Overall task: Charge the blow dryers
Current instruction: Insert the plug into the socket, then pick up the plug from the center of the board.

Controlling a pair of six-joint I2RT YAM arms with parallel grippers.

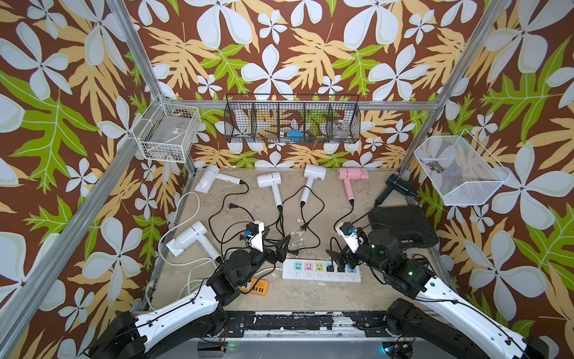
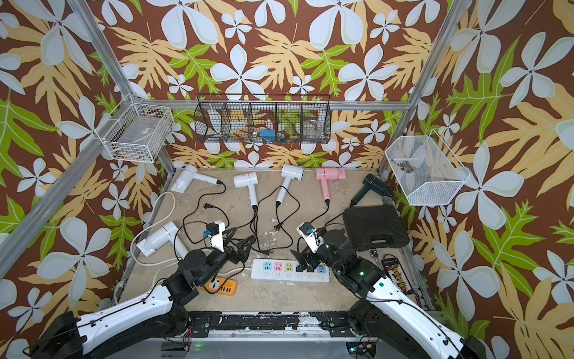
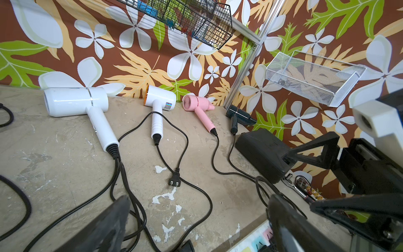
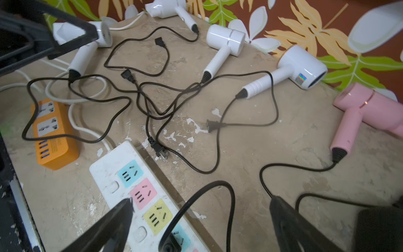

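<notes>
On the table (image 1: 310,295), the white power strip (image 1: 310,276) sits near me, with six blow dryers (image 1: 269,180) along the back and left. My left gripper (image 1: 281,245) and right gripper (image 1: 337,259) gape empty. Lifting could snag the tangled cords (image 4: 149,117), yanking a seated plug (image 1: 330,268).

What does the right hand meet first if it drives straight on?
Probably the black plug seated in the white power strip, right between its open fingers; depth is hard to judge.

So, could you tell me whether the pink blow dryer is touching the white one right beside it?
Apart. In both top views bare table shows between the pink blow dryer and the white blow dryer.
</notes>
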